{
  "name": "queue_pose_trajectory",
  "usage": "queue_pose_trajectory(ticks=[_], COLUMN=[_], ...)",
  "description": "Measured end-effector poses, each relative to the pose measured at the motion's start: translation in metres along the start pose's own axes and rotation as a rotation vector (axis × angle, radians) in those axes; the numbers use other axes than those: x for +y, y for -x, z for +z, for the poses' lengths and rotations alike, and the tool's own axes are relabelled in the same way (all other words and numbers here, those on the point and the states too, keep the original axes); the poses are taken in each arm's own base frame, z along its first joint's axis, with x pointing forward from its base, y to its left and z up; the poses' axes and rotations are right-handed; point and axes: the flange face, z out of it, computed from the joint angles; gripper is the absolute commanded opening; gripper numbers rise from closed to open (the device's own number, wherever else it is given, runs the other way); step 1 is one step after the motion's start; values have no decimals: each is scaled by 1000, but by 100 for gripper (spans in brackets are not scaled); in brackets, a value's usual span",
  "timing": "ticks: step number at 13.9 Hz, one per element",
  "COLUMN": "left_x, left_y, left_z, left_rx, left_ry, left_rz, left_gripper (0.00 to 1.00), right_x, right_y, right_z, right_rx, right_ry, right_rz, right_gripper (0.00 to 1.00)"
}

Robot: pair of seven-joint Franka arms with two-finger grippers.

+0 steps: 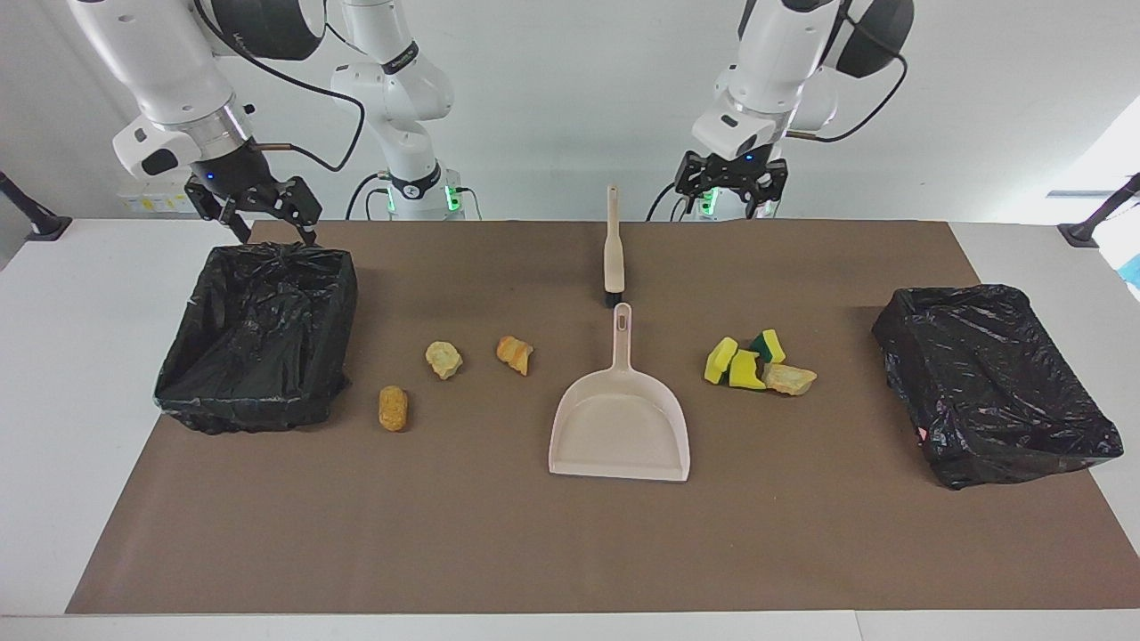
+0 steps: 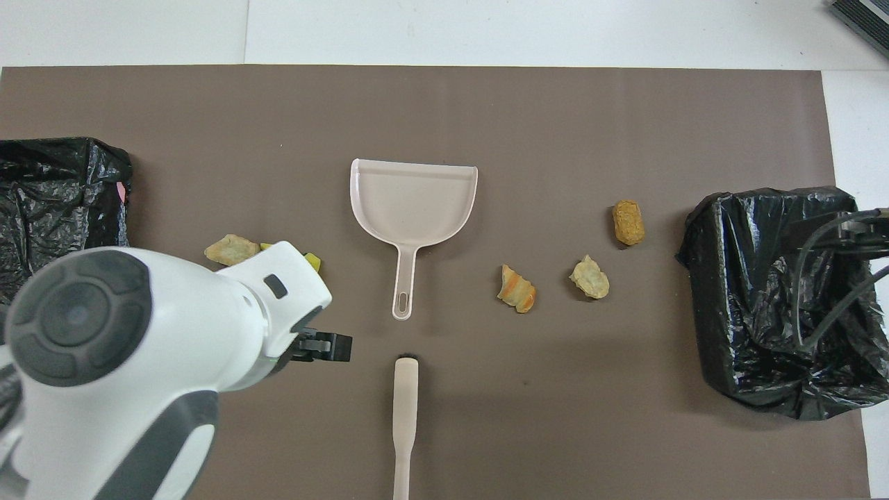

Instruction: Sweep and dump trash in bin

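The trash lies on the brown mat in two groups. A cluster of yellow and green sponge chunks with a tan lump (image 1: 748,363) sits beside the beige dustpan (image 1: 621,427), toward the left arm's end. Three tan-orange lumps (image 1: 515,353) (image 1: 443,359) (image 1: 393,408) lie toward the right arm's end. A beige brush (image 1: 613,249) lies nearer the robots than the dustpan's handle. My left gripper (image 1: 730,203) hangs open and empty over the mat, beside the brush handle. My right gripper (image 1: 267,218) waits open above a black-bagged bin (image 1: 249,405).
A second black-bagged bin (image 1: 980,445) stands at the left arm's end of the table. In the overhead view the left arm covers most of the sponge cluster; one tan lump (image 2: 231,248) shows past it. The dustpan (image 2: 413,201) opens away from the robots.
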Motion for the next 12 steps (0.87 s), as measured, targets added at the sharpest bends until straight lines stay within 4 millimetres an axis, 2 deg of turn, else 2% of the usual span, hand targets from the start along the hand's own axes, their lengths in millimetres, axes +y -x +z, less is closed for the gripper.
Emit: queue_pose_trajectory(ticks=[3,7,9,12], left_x=[41,110,121,114], left_y=[42,119,144,155], left_z=[66,147,170,194], left_rx=[-33,-48,-70,-88], left_ry=[38,6,-21,-43], left_rz=[16,29,46,41], left_gripper=[100,100,100,100], right_x=[0,0,0,0], right_y=[0,0,0,0], right_z=[0,0,0,0], right_rx=[0,0,0,0], right_ry=[0,0,0,0], right_rz=[0,0,0,0], right_gripper=[100,100,100,100])
